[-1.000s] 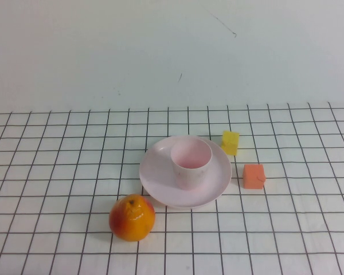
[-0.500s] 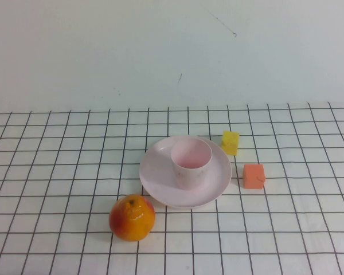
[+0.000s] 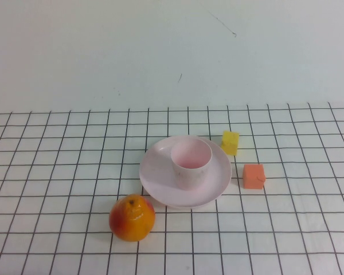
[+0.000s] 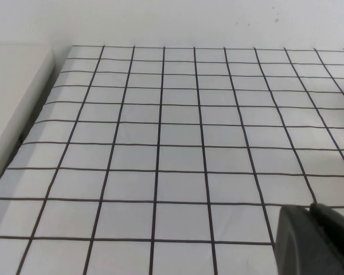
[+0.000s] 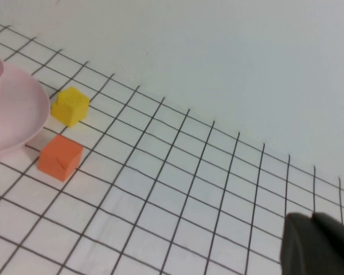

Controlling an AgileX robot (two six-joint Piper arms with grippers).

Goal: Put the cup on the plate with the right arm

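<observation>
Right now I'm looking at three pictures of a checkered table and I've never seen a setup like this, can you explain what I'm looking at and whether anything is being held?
This is a two-armed robot at a table covered with a white gridded cloth. The wide picture comes from a raised camera on the robot's side, looking down. The other two come from cameras on each arm's wrist.

On the cloth, a pale pink cup stands upright on a pale pink plate. Near the plate's right edge sit a yellow block and an orange block. A toy fruit, orange and red, lies in front of the plate.

Neither arm shows in the wide picture. The left gripper is just a dark tip over bare cloth. The right gripper is shut, off to the right of the blocks. Nothing is held; the cup is already on the plate.
</observation>
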